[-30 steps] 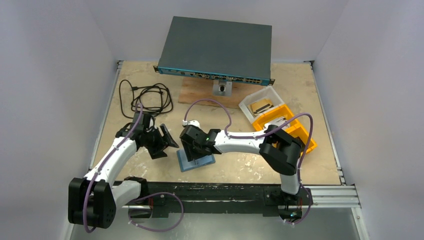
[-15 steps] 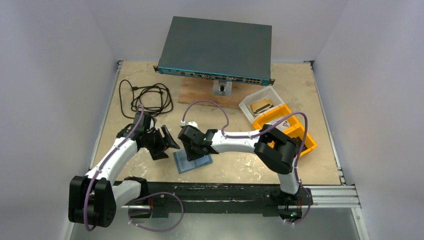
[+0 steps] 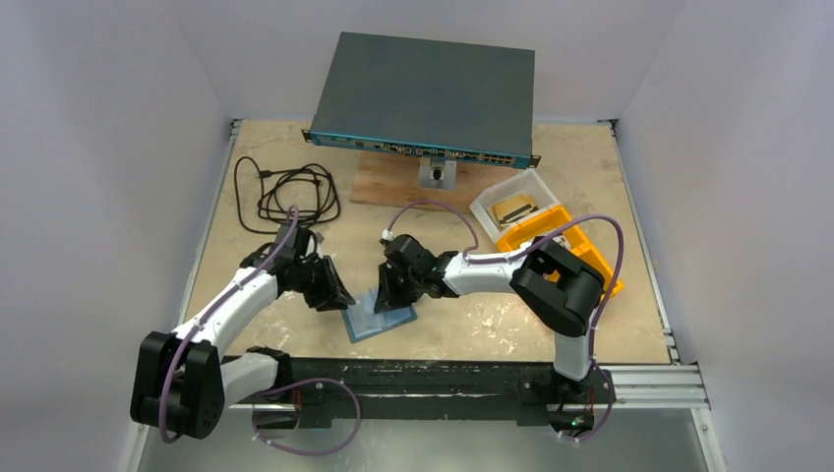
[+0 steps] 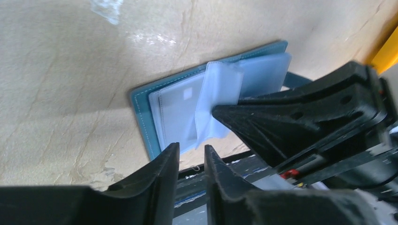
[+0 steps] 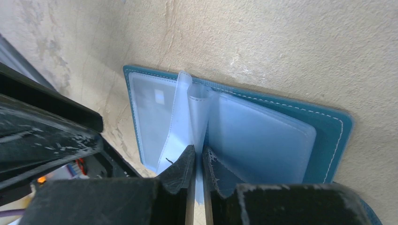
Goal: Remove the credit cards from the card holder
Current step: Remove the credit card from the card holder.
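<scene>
We locate the wallet point(image 3: 379, 315) lying open and flat close to the near edge of the counter point(image 3: 472, 329), left of centre, between the two arms. Its long axis runs roughly along that near edge, slightly skewed.

The right gripper point(image 5: 197, 152) is clenched on one clear sleeve point(image 5: 187, 105) near the fold and holds it raised off the pages. The left gripper point(image 4: 191, 150) grasps nothing; its jaws stand a narrow gap apart. It sits just beside the wallet's left short end and points along the long axis, toward the page under the raised sleeve. We judge the left arm the one placed to draw out the card point(image 4: 176, 110).

The overhead view gives the layout, but both grippers hide the sleeves there. The left wrist view shows the pale card in the exposed pocket. The right wrist view confirms the pinch on the sleeve.
</scene>
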